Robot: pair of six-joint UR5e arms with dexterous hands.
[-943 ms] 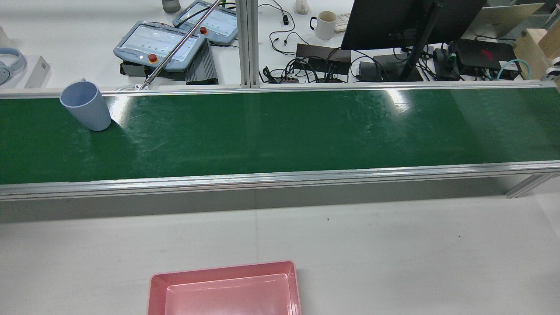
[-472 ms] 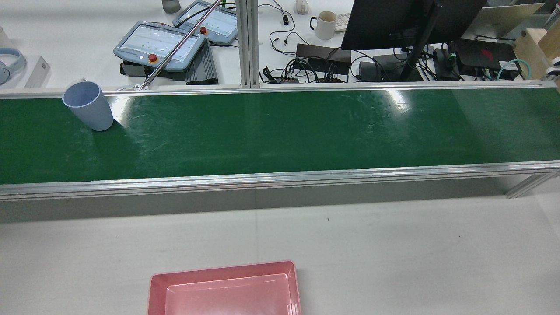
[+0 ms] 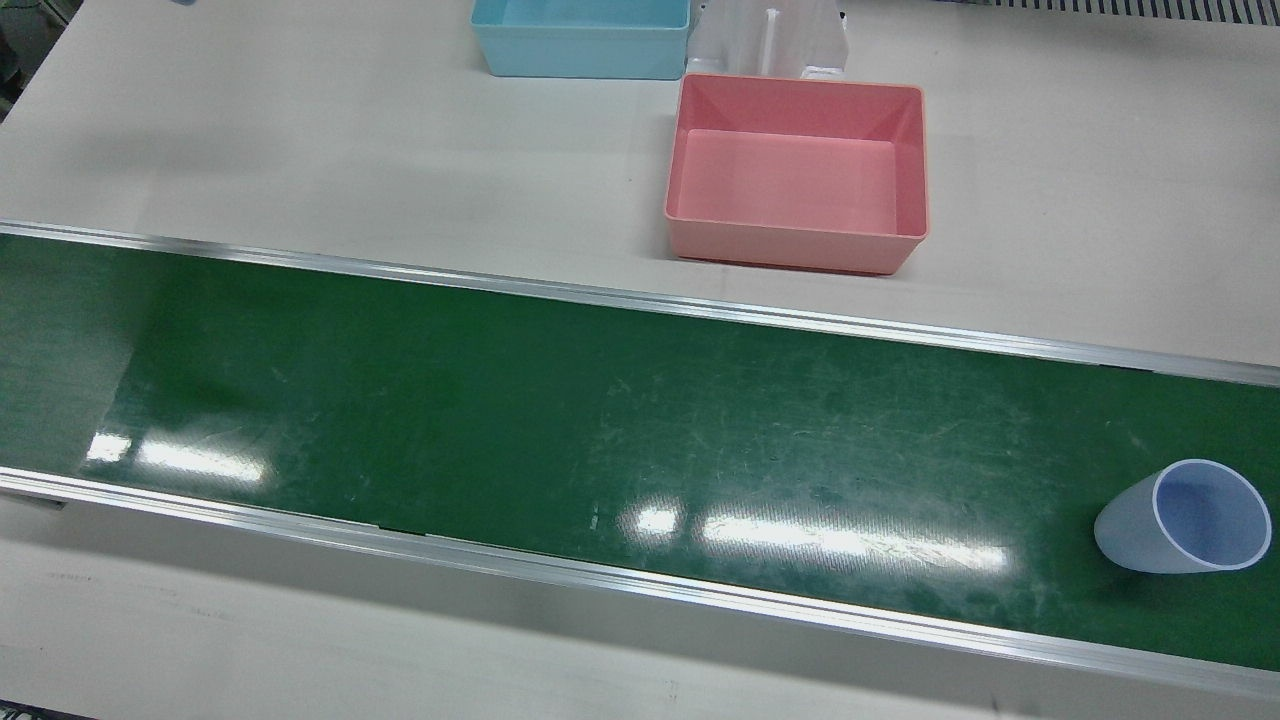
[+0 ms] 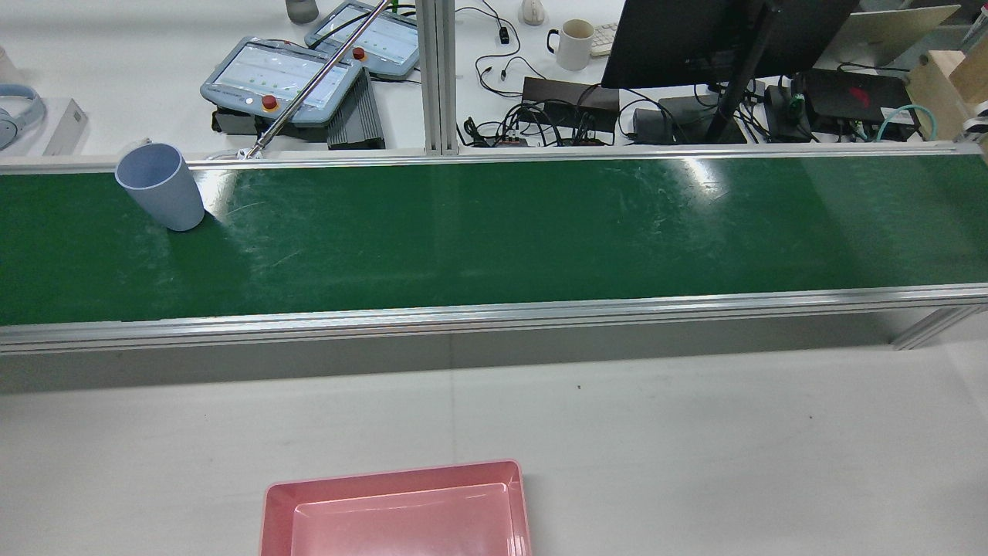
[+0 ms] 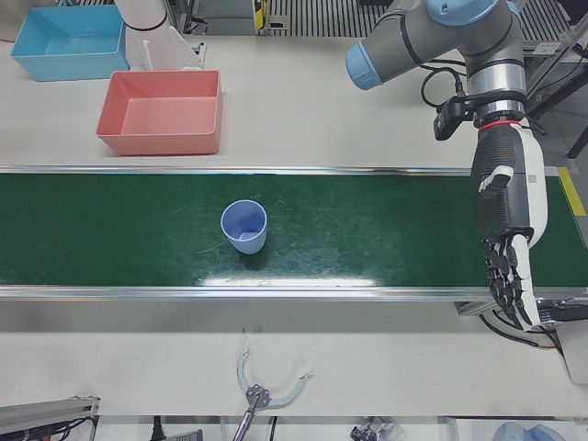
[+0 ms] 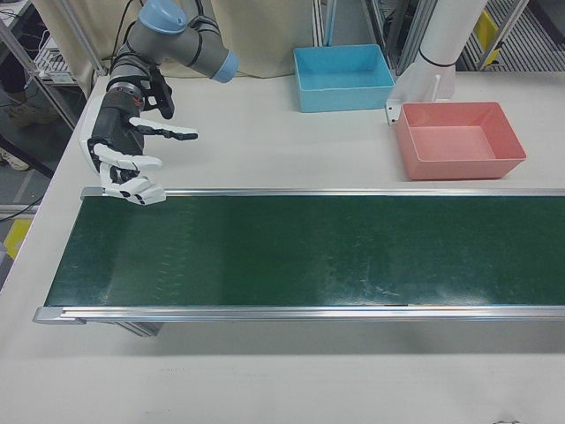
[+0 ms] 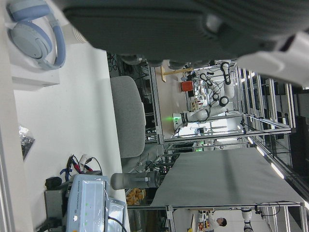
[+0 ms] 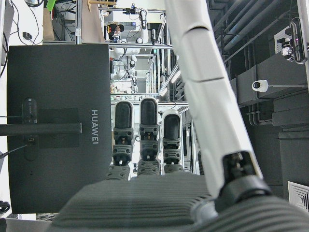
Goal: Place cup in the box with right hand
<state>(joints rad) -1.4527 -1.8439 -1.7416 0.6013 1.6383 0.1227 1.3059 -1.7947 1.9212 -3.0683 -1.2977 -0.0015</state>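
**Desk:** Where's the cup point(image 3: 1185, 520)?

**Photog:** On the green belt point(image 3: 500, 420), between the belt's middle and its end on the robot's left side, nearer the belt's operator-side rail. Nothing is touching it.

**Desk:** Which way is it pointing?

**Photog:** It stands upright w/ base on the belt and mouth up, so the long axis is vertical. It tapers and is narrower at the base. Any lean in the shots looks like camera angle.

**Desk:** And the hands?

**Photog:** The right hand point(image 6: 128, 159) hangs at the belt's end on the robot's right side, over the robot-side rail. Its fingers are spread and it grasps nothing. The left hand point(image 5: 507, 239) hangs over the other end of the belt, fingers nearly level and apart, also empty. The pink box point(image 3: 795, 250) sits off the belt on the robot's side, approx. level w/ the belt's mid-length. A blue box point(image 3: 580, 60) sits further from the belt than the pink one.

**Desk:** What could go wrong?

**Photog:** My read:
- The cup is well apart from the right hand, so the grasp is not yet begun.
- W/ a narrow base and prob. light weight, a finger clipping the rim could tip it and send it rolling off the belt.
- If the belt runs, a mistimed close would miss the cup.
- A tilted release could let it bounce out of the box.
- It could also go in the wrong box.
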